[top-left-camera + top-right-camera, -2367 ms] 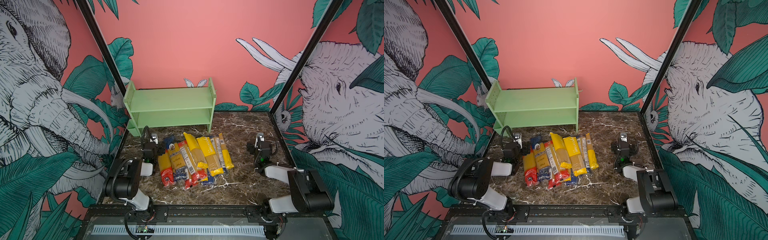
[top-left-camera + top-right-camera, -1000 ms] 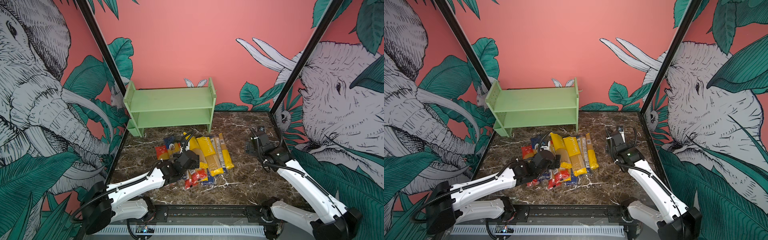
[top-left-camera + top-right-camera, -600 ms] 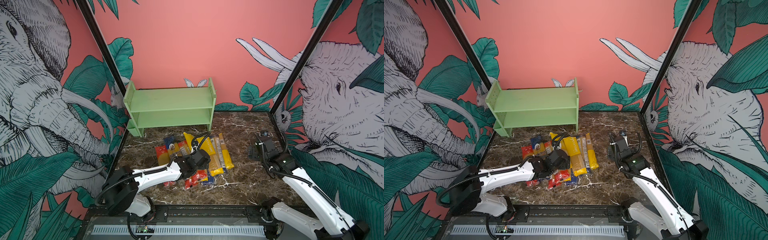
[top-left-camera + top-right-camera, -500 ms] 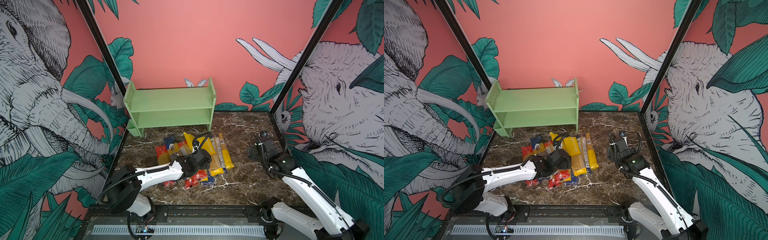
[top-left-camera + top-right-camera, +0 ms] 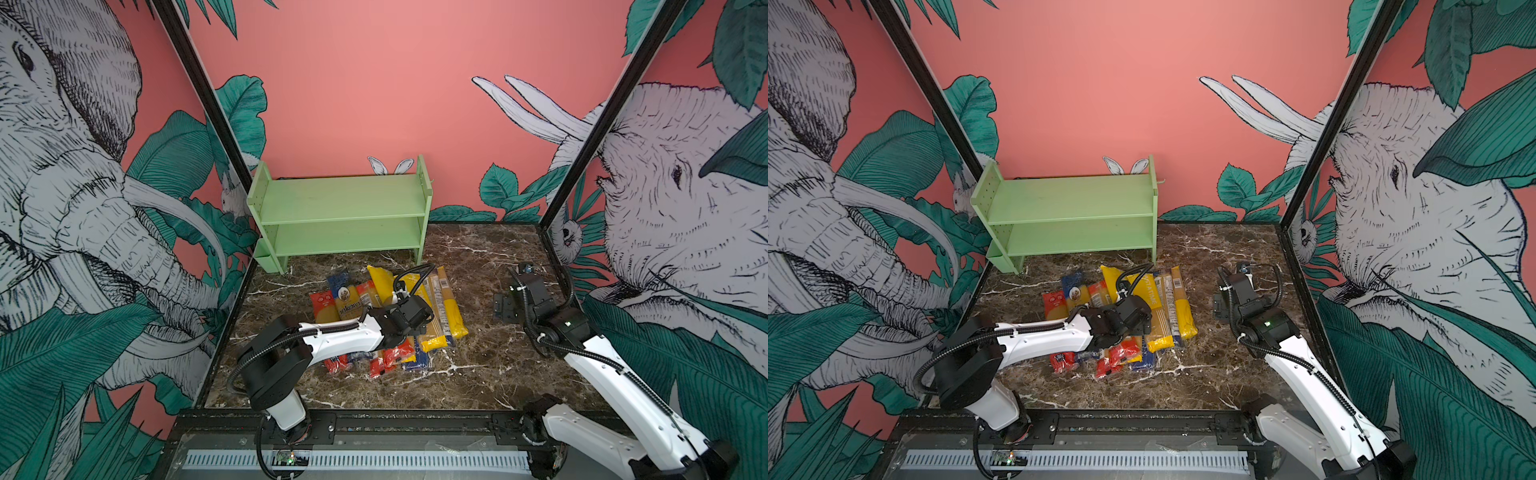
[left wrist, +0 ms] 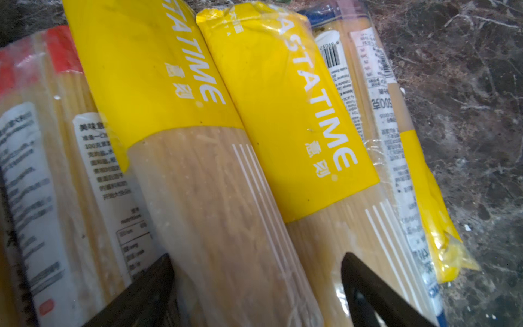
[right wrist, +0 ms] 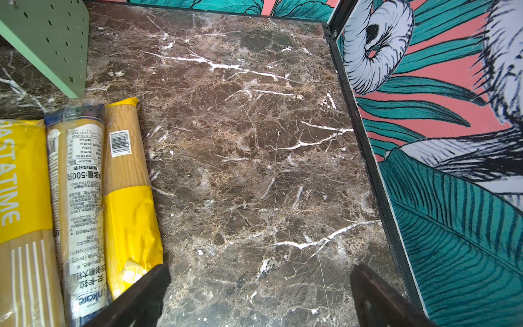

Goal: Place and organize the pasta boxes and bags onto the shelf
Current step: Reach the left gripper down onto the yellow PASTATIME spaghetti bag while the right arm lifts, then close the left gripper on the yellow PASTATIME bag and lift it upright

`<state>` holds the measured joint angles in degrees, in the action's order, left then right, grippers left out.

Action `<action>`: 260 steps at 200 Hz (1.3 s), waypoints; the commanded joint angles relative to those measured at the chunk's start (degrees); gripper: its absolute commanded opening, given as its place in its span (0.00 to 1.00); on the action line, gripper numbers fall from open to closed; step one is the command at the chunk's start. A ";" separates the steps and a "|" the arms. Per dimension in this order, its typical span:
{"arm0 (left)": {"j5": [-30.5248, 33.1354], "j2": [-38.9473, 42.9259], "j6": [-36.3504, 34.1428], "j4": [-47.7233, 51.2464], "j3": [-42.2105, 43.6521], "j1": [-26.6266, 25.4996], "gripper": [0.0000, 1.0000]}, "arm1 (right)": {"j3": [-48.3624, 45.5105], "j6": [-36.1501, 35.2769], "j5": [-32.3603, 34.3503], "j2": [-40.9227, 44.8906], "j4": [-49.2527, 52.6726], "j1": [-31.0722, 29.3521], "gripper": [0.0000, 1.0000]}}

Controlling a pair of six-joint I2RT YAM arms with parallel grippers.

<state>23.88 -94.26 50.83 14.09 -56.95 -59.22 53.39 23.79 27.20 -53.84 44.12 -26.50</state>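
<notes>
Several pasta packs lie side by side in a pile on the marble floor in front of the shelf, whose two green boards are bare. My left gripper hangs low over the pile's middle. In the left wrist view it is open, straddling a yellow-topped Pastatime pack, with a second yellow pack beside it. My right gripper is open over bare marble, just right of the pile's outermost pack.
The shelf's pegged side panel stands beyond the pile. A black frame rail and the patterned wall bound the marble floor on the right. Both arms reach in from the front rail.
My left gripper has swung right across the pile, from the red and blue packs to the yellow ones. My right gripper has risen and come slightly forward. Both stay open.
</notes>
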 commanded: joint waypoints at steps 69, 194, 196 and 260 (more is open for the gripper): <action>-2.59 -5.03 3.62 -0.03 -0.54 -0.19 0.82 | 0.66 0.29 -1.49 0.84 0.40 -0.15 0.99; -1.31 1.01 0.06 4.73 1.61 -0.10 0.03 | 3.12 1.17 -3.24 1.64 1.76 -0.17 0.99; -1.23 1.27 -0.07 4.90 1.70 -0.10 0.03 | 3.13 1.21 -3.35 1.57 1.70 -0.18 0.99; 1.54 11.22 -6.79 6.48 3.42 -0.13 0.00 | 4.31 1.99 -5.49 1.09 1.69 -0.20 0.99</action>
<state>23.92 -88.79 48.97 18.17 -54.13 -58.85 56.10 24.36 22.26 -52.86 45.41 -26.52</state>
